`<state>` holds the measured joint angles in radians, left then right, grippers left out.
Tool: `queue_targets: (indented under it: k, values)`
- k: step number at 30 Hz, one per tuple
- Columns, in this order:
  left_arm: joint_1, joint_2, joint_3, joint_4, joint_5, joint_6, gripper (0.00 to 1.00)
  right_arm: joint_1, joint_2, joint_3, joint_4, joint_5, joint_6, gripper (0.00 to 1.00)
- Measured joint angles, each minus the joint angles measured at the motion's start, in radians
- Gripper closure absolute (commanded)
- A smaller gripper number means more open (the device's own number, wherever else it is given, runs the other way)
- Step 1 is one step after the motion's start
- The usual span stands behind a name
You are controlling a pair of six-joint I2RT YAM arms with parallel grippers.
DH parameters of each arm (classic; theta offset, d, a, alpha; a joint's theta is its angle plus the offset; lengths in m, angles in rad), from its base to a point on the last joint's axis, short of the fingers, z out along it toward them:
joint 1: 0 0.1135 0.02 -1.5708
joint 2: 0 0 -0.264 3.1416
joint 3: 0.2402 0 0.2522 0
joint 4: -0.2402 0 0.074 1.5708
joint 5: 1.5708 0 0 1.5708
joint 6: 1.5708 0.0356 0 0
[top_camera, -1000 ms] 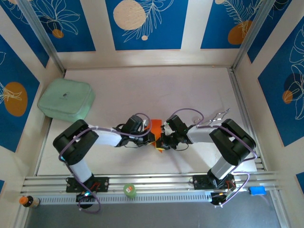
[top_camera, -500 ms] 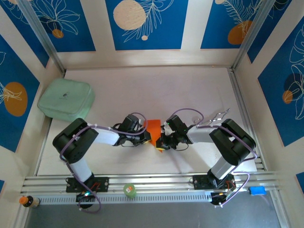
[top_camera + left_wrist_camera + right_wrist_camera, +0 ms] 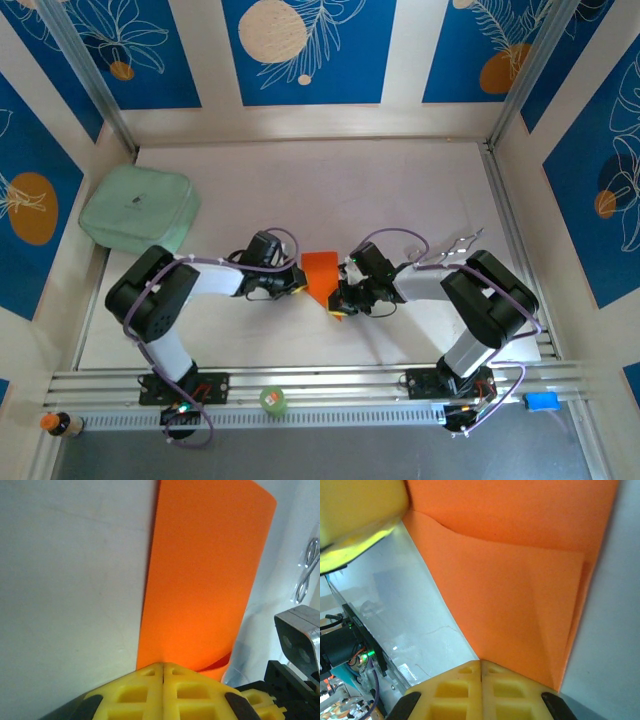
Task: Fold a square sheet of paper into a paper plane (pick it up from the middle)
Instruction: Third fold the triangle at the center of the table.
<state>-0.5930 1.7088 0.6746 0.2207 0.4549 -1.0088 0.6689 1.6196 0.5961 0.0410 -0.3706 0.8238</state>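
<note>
On the table (image 3: 400, 190), smooth orange paper (image 3: 320, 272) looks folded wedge-shaped.

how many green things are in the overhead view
2. The pale green pad sits far left on the table; a small green round object lies on the near rail, left of centre. More may be hidden.

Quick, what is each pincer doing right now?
The left pincer is closed, empty, moving left over the edge of the orange paper sheet.
The right pincer is closed, pinching the same sheet.
</note>
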Motion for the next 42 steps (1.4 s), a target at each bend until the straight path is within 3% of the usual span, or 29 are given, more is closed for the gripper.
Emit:
queue_targets:
  k: [12, 22, 35, 42]
  values:
    - [-0.008, -0.13, 0.003, -0.069, -0.071, 0.021, 0.96, 0.0, 0.0, 0.0, 0.0, 0.0, 0.0, 1.0]
    - [-0.098, -0.024, 0.006, 0.043, -0.022, 0.013, 0.94, 0.0, 0.0, 0.0, 0.0, 0.0, 0.0, 1.0]
    - [-0.101, 0.017, 0.001, 0.05, -0.027, 0.016, 1.0, 0.0, -0.073, 0.018, -0.075, 0.026, -0.022, 0.96]
    - [-0.101, 0.017, 0.002, 0.05, -0.027, 0.021, 1.0, 0.008, 0.023, 0.151, -0.082, 0.023, -0.048, 0.95]
